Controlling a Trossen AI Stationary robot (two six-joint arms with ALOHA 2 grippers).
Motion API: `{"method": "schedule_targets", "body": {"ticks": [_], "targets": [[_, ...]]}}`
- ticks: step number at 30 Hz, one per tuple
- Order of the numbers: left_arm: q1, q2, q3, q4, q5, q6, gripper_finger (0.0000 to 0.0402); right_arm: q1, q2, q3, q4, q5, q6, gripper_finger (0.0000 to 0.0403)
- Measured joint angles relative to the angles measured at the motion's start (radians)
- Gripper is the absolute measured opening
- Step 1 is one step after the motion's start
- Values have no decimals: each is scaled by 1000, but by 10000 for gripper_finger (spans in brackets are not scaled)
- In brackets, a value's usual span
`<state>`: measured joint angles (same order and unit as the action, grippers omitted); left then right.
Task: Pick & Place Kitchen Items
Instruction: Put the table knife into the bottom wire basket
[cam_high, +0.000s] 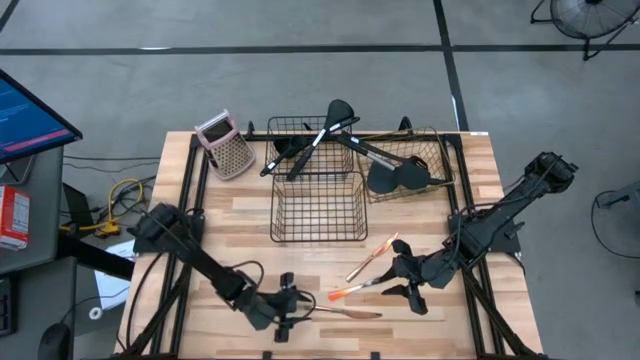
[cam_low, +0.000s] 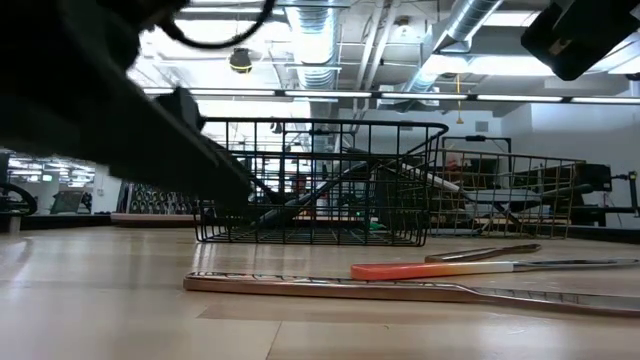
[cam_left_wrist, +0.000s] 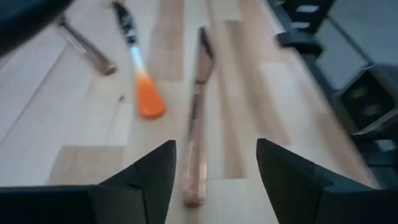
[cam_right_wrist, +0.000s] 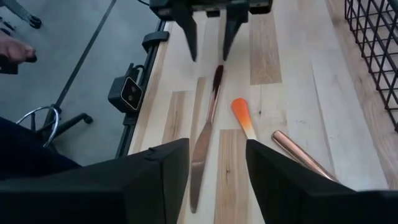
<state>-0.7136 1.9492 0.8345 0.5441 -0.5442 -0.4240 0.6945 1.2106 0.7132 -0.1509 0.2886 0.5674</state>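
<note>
A copper knife (cam_high: 350, 313) lies flat on the table near the front edge, also seen in the low view (cam_low: 330, 288). My left gripper (cam_high: 285, 312) is open and low at the knife's handle end; its fingers stand on either side of that end (cam_left_wrist: 193, 196) without touching it. My right gripper (cam_high: 398, 282) is open and empty, raised above the table over the orange-handled piece's metal end. An orange-handled metal piece (cam_high: 350, 291) and a copper-handled piece (cam_high: 372, 257) lie on the table beside the knife. Black ladles and spatulas (cam_high: 330, 125) lie across the far baskets.
An empty black wire basket (cam_high: 318, 205) stands mid-table. Behind it is a second black basket (cam_high: 300, 140), and a copper wire basket (cam_high: 410, 165) at back right holds black utensils. A pink-topped grater (cam_high: 225, 145) stands at back left. The table's frame rails (cam_high: 465, 230) run along both sides.
</note>
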Motion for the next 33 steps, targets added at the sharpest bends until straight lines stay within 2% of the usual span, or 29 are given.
{"method": "schedule_targets", "body": {"ticks": [11, 16, 21, 28, 33], "targets": [[1, 121, 12, 49, -26, -27, 208, 0, 0, 0, 0, 0, 2, 153], [-3, 188, 63, 35, -30, -60, 192, 0, 0, 0, 0, 1, 10, 148], [11, 207, 95, -43, 15, -107, 146, 0, 0, 0, 1, 1, 21, 144], [8, 215, 95, -73, -22, -114, 56, 0, 0, 0, 1, 1, 21, 137], [4, 216, 95, -69, -28, -126, 25, 0, 0, 0, 1, 1, 20, 133]]}}
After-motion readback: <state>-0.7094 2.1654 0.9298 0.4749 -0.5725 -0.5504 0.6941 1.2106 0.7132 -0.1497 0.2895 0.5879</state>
